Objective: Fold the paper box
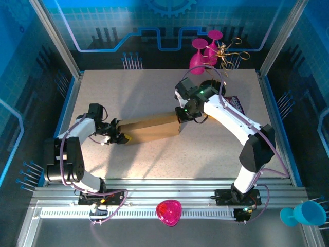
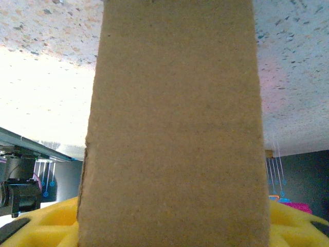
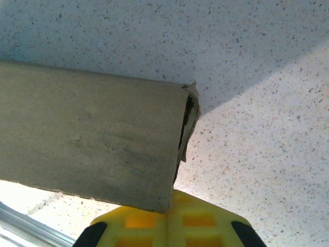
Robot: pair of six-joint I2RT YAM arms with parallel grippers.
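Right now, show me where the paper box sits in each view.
Top external: the paper box lies across mid-table, slanting up rightward.
Left wrist: the paper box fills the centre, top to bottom.
Right wrist: the paper box covers the left half, its end near centre.
Shared landmark: the speckled tabletop.

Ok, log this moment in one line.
box: crosswise over table | left gripper: gripping its left end | right gripper: shut, at its right end
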